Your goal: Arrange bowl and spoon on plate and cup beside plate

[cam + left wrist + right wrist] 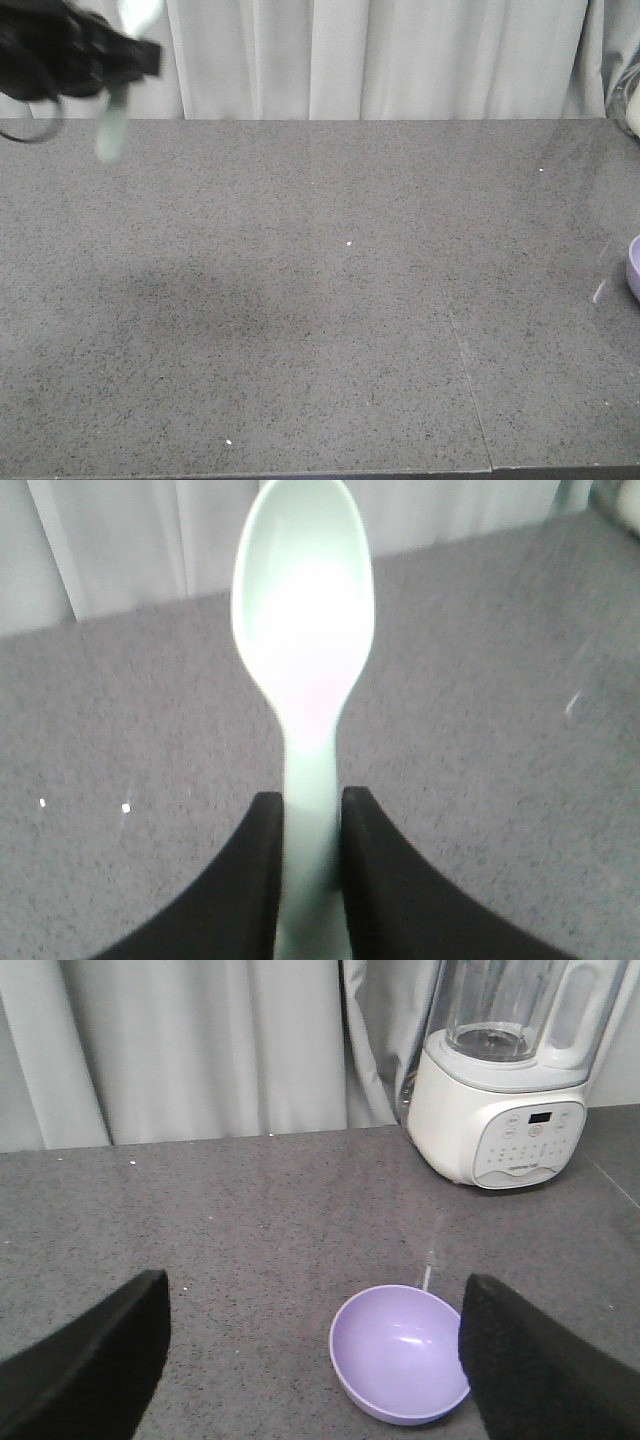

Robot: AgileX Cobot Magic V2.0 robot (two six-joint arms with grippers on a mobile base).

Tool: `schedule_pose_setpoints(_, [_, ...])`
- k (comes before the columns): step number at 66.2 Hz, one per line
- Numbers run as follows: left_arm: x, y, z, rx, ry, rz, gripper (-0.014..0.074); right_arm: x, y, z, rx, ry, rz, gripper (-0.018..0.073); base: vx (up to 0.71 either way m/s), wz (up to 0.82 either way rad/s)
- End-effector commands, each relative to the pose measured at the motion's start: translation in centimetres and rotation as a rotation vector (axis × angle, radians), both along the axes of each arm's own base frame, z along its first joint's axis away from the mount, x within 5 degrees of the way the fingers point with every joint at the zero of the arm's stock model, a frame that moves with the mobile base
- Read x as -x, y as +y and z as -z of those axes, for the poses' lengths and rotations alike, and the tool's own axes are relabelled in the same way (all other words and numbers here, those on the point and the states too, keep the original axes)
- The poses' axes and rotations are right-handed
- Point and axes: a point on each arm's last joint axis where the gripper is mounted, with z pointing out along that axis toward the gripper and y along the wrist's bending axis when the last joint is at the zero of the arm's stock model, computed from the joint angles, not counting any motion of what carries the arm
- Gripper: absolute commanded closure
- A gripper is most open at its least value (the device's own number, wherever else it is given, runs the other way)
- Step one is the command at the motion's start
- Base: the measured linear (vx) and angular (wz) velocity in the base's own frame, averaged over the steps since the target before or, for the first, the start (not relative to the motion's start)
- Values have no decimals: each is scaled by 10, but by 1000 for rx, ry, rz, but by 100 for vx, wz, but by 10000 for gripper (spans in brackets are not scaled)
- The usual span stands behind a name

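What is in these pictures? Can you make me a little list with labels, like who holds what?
Spoon: pale mint, raised off the table
Left gripper: shut on the spoon's handle
Right gripper: open, holding nothing
Bowl: purple, empty, upright on the table, just ahead of the right gripper
Blender: white, behind the bowl, by the curtain
Plate and cup: not in view
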Motion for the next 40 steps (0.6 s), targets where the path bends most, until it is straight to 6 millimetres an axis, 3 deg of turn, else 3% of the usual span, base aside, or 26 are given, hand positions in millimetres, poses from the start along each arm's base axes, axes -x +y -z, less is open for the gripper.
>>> schedule_pose_setpoints(1, [30, 14, -42, 72, -203, -2, 603, -15, -7, -28, 42, -11, 67, -22, 0, 0])
schedule_pose_setpoints(11, [57, 27, -59, 78, -282, -12, 603, -41, -15, -53, 83, 65, 163, -22, 0, 0])
schedule_pose_setpoints(20, [68, 32, -65, 85, -311, -15, 603, -67, -25, -59, 137, 155, 264, -22, 0, 0])
schedule_pose_setpoints(28, [68, 32, -65, 84, -303, -15, 603, -91, -34, -49, 172, 235, 342, -22, 0, 0])
schedule_pose_setpoints(36, [67, 31, -63, 81, -282, -13, 603, -113, -58, -32, 96, 291, 392, -22, 0, 0])
schedule_pose_setpoints(40, [67, 31, -63, 79, -285, -14, 603, -127, -77, -14, 15, 328, 419, -22, 0, 0])
